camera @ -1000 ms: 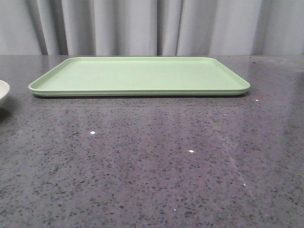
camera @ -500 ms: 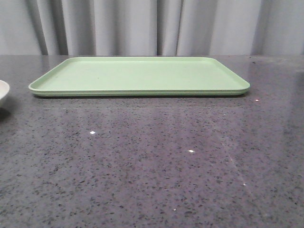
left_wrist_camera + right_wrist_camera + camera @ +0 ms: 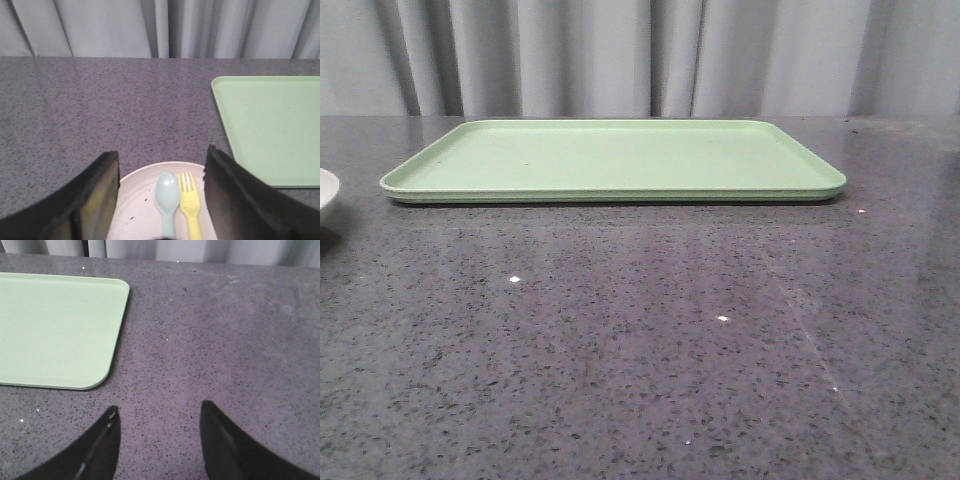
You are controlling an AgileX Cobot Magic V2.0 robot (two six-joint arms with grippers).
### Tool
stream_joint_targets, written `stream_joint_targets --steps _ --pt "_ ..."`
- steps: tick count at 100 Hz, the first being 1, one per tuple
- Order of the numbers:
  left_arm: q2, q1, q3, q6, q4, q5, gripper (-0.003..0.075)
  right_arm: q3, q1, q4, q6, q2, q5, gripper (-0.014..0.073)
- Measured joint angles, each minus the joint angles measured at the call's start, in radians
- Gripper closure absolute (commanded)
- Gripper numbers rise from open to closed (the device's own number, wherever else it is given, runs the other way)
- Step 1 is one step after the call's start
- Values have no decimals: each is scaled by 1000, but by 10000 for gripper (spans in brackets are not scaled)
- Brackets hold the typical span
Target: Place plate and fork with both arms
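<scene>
The off-white plate (image 3: 145,200) lies on the dark table below my left gripper (image 3: 162,160). In the front view only its rim (image 3: 326,195) shows at the far left edge. On the plate lie the yellow fork (image 3: 190,200) and a pale blue spoon (image 3: 167,197), side by side. The left gripper is open, its jaws partly apart above the plate, holding nothing. My right gripper (image 3: 159,412) is open and empty over bare table, to the right of the green tray (image 3: 55,325). Neither gripper shows in the front view.
The light green tray (image 3: 610,158) lies flat at the back middle of the speckled dark table, also in the left wrist view (image 3: 272,125). A grey curtain (image 3: 640,55) hangs behind the table.
</scene>
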Motion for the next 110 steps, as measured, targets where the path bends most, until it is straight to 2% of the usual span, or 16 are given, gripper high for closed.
stream_joint_targets --steps 20,36,83,110 --pt "57 113 -78 -21 51 139 332 0 0 0 0 0 0 210" --pt "141 185 -151 -25 60 194 332 0 0 0 0 0 -2 210" --pt "537 191 -306 -25 90 424 332 0 0 0 0 0 -4 210" --pt "681 191 -322 -25 112 453 333 0 0 0 0 0 -4 210"
